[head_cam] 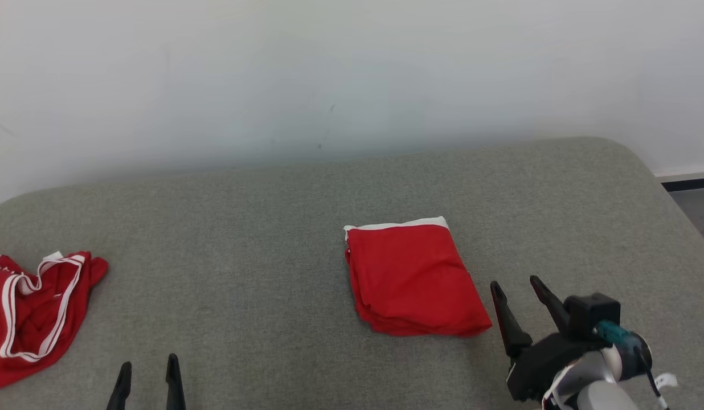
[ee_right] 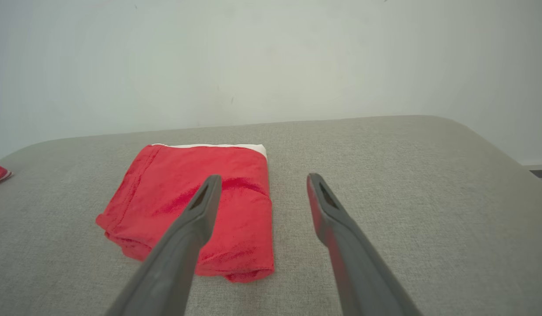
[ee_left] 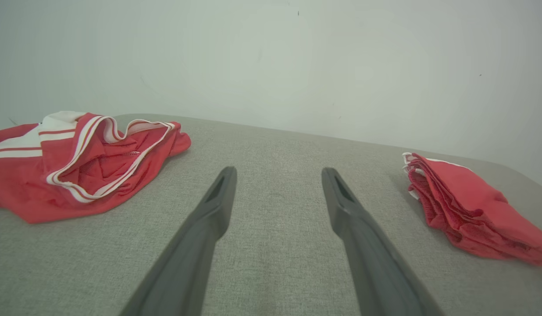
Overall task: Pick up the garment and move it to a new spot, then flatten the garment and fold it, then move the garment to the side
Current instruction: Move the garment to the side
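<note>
No legible text, number, brand or sign is showing in any view. A small white tag is hanging off the right wrist, over the near right part of the grey upholstered surface; any print on it is coming out too small to read. The folded red garment and the crumpled red garment with white stripes at the left edge are showing plain cloth and trim, with no lettering legible.
</note>
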You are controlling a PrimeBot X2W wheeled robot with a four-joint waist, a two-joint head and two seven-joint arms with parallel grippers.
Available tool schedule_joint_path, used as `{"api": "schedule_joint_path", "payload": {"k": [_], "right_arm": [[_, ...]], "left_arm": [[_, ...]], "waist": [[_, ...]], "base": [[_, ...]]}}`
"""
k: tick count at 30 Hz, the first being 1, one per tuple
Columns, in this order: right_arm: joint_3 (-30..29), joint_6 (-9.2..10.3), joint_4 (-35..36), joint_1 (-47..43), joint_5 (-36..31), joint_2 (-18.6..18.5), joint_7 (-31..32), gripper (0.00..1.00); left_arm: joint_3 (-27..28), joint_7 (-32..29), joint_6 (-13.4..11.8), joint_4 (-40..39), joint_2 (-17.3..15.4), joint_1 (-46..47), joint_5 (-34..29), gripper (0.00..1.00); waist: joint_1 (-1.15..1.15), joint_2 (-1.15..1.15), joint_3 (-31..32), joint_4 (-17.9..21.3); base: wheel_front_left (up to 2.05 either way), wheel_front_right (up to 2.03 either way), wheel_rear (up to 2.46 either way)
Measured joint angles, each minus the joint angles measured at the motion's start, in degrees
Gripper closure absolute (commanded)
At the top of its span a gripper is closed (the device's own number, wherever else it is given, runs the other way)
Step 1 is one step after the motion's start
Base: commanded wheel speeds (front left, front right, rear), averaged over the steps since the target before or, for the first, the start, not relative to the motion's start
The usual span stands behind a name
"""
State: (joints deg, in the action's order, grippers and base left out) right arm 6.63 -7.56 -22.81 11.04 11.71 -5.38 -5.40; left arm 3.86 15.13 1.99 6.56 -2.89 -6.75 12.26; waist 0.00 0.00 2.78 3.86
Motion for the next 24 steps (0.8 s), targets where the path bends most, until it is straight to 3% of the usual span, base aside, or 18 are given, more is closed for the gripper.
{"api": "schedule_joint_path", "payload": {"k": [6,14,24], "right_arm": [[1.5,0.0,-3.7,8.7,1.7,-3.2,10.9,0.0],[-2.3,0.0,-13.5,19.2,1.5,-3.4,23.4,0.0],[-6.8,0.0,-23.2,22.8,-1.4,-2.9,29.3,0.0]], "left_arm": [[-1.7,0.0,0.4,-0.4,0.0,0.2,0.0,0.0],[-3.1,0.0,1.1,-0.6,0.0,2.3,-0.2,0.0],[-5.0,0.0,2.0,-0.3,0.0,5.7,0.2,0.0]], "waist": [[0.0,0.0,-1.2,-2.0],[0.0,0.0,-4.6,-5.0],[0.01,0.0,-9.8,-9.8]], "base": [[0.0,0.0,0.0],[0.0,0.0,0.0],[0.0,0.0,0.0]]}}
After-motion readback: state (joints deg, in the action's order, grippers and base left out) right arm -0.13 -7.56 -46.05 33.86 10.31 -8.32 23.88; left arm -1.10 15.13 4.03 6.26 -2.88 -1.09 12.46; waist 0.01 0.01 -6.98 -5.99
